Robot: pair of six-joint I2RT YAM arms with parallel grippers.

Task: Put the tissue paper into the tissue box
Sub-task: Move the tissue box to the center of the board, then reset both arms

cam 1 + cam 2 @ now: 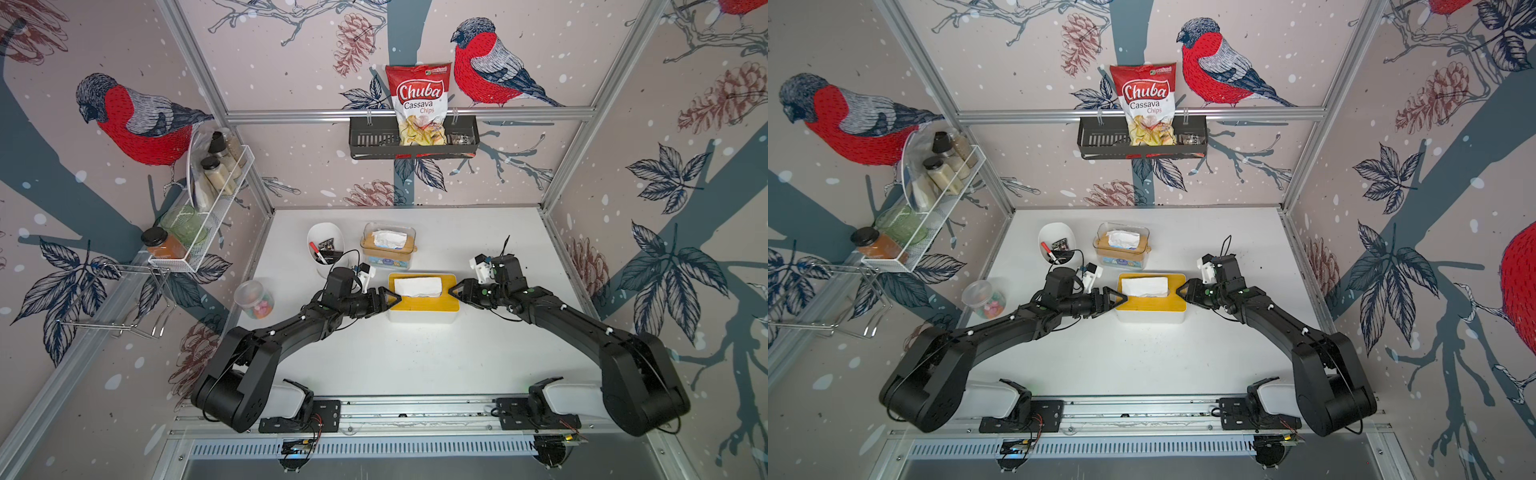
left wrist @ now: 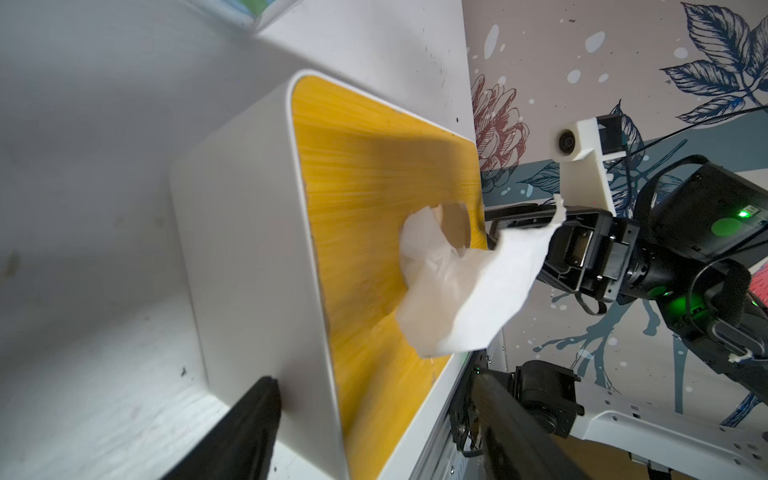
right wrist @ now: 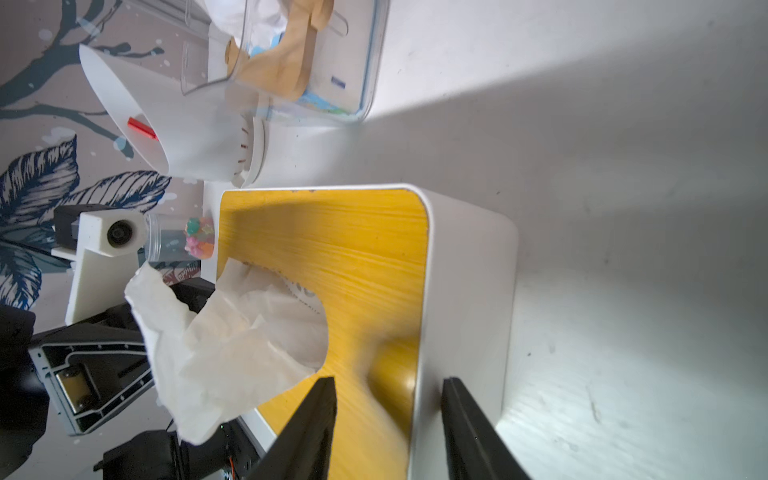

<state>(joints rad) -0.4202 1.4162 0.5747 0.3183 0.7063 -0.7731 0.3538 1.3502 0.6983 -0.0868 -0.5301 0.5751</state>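
Top views: tissue paper point(image 1: 417, 286) poked from tissue box point(image 1: 419, 305).
Left fingers point(image 2: 249, 419): I saw them apart, astride box end.
Right fingers point(image 3: 307, 428): apart too.

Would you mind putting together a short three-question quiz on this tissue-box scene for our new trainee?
1. True or false: the tissue paper lies fully inside the tissue box.
2. What stands in the black wall basket? A) a cereal box B) a Chuba cassava chips bag C) a milk carton
3. Which gripper is at the box's end nearer the candy jar?
Key: 1. False: it sticks up out of the slot in the yellow lid. 2. B. 3. The left gripper.
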